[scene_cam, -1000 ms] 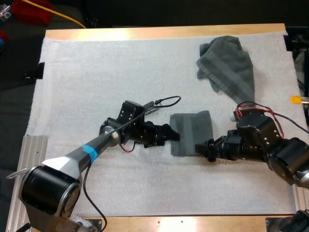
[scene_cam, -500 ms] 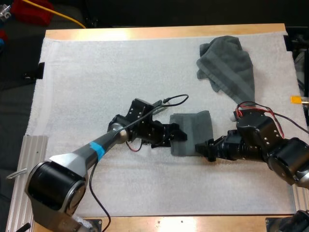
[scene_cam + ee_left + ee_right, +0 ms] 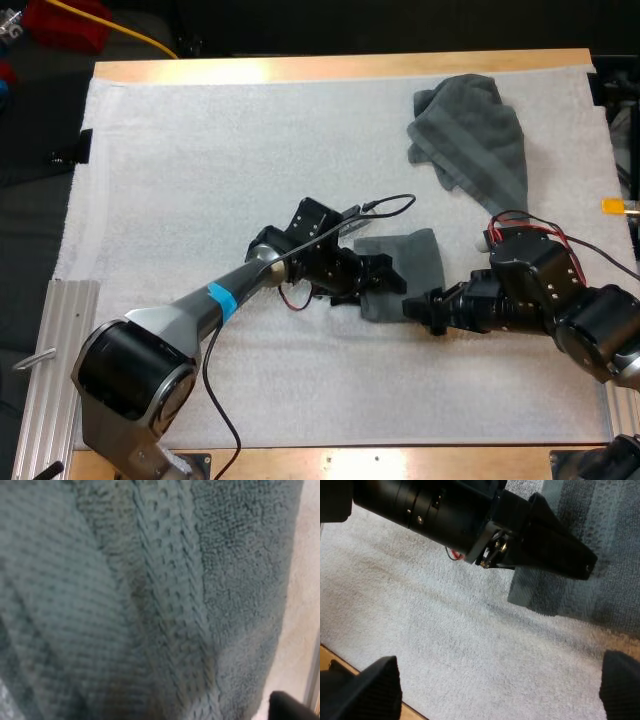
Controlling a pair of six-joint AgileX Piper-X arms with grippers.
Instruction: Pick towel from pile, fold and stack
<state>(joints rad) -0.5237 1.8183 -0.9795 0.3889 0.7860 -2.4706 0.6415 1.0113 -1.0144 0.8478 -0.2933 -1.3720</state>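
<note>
two black fingers (image 3: 374,686) of my right claw (image 3: 415,307) stand wide apart, released and holding nothing, high over the white mat (image 3: 200,150) just beside the near right corner of the folded towel (image 3: 412,262). my left claw (image 3: 388,282) is at that towel's left side, close against the ribbed cloth; whether it is clenched or released i cannot tell. the folded towel lies mid-mat between the two claws. farther off, well apart at the mat's far right, lies the crumpled towel (image 3: 470,130), near the wooden table's (image 3: 300,68) far edge.
</note>
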